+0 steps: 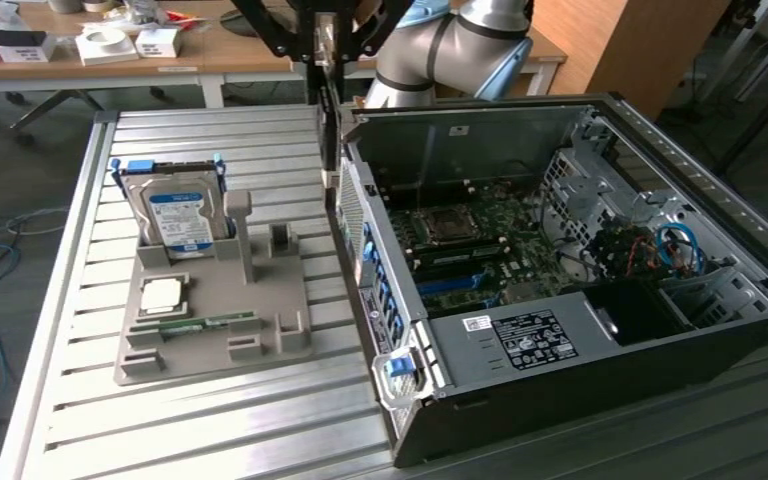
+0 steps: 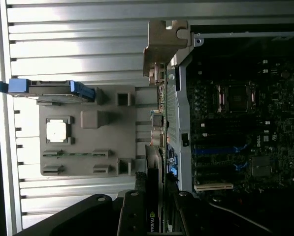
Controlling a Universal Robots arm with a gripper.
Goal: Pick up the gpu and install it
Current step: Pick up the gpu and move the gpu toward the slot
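Note:
My gripper (image 1: 325, 40) hangs at the top of the exterior view, above the table's far edge, just behind the open computer case (image 1: 704, 330). It is shut on the gpu (image 1: 320, 95), a thin dark card seen edge-on below the fingers. In the wrist view the gpu (image 2: 158, 123) runs out from between the two black fingers (image 2: 131, 209) of the gripper (image 2: 154, 199). It ends in its metal bracket (image 2: 162, 42). The card hangs over the case's side wall, between the grey holder (image 2: 107, 137) and the motherboard (image 2: 235, 123).
The grey holder (image 1: 264, 320) on the slatted table (image 1: 157, 430) carries an upright hard drive (image 1: 177, 220), a square chip (image 1: 161, 293) and a green memory stick (image 1: 204, 322). Blue slots (image 1: 454, 283) lie on the motherboard. Cables (image 1: 671, 245) fill the case's right side.

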